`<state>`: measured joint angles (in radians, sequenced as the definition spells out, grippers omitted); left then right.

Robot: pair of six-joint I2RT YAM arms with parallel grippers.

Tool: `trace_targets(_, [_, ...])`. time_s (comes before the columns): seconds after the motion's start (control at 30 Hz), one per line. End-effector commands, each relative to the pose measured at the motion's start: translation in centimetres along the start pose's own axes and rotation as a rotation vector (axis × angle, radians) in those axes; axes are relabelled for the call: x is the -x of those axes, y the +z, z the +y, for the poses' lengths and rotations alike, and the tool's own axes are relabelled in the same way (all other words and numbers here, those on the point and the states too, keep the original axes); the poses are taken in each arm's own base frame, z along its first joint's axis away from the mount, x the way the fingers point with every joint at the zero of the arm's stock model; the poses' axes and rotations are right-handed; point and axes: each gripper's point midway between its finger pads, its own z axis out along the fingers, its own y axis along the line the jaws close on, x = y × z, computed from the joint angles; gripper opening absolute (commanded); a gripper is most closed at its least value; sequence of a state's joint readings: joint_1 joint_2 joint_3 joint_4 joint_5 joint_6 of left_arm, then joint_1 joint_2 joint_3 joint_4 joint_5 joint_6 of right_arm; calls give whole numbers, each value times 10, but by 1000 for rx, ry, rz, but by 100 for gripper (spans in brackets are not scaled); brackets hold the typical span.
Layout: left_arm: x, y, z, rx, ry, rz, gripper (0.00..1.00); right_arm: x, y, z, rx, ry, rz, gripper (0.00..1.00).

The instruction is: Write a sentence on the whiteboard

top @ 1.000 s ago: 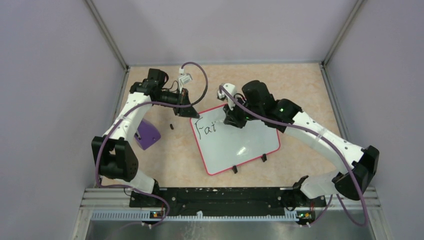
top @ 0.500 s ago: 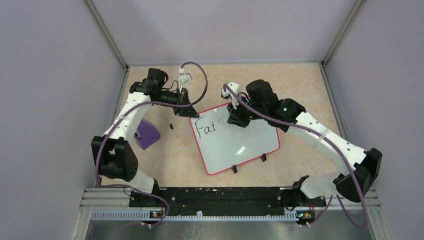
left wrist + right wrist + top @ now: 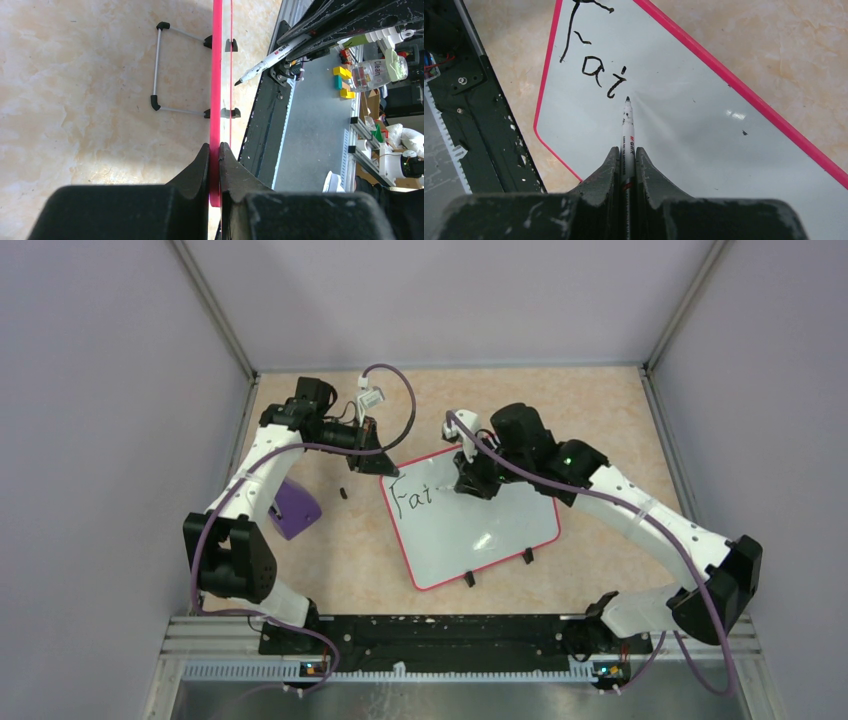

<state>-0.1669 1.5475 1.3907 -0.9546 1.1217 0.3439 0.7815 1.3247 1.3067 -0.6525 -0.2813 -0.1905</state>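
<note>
- The right gripper [image 3: 468, 480] has slid a little to the right along the top line of the whiteboard [image 3: 490, 530], and the lettering beside it has gained a stroke. The left arm and the board have not shifted.
- The sentence [image 3: 594, 70] so far reads "Fai" in black, close to the board's far-left corner in the overhead view.
- The right jaws are clamped on the marker [image 3: 627, 125]. Its tip sits just right of the "i", though whether it touches the surface cannot be told.
- The left gripper [image 3: 214, 147] is pinched on the board's red-pink rim at that same corner, steadying it.
- The whiteboard is propped up at a slant on the table [image 3: 600, 410], turned at an angle between the two arms, with its small black feet toward the bases.
- The first word looks unfinished, so most of the writing is probably left to do.
</note>
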Motion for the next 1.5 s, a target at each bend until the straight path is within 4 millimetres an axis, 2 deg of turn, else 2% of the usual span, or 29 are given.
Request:
trace_targets(0.0, [0,0,-4,-8,35,-7,0,21,2,4,19,-6,-62,0])
trace_targets(0.13, [-1,0,-4,-7,35,-6,0,24,7,7,30,-12,-64,0])
trace_targets(0.43, [-1,0,-4,-5,39,-6,0,20,15,-1,-2,-13,-45,0])
trace_targets(0.63, [-1,0,-4,-7,36,-5,0,16,3,-15,-53,-8,-43,0])
trace_targets(1.03, [0,0,-3,-7,37,-5,0,9,-12,-28,-99,-10,-29,0])
trace_targets(1.13, [0,0,-3,-8,38,-6,0,16,-14,-24,-75,-13,-44,0])
trace_targets(1.3, [1,0,-3,-12,37,-7,0,34,-17,-6,20,-29,-103,0])
trace_targets(1.47, [0,0,-3,-10,37,-6,0,43,-14,-5,22,-32,-120,0])
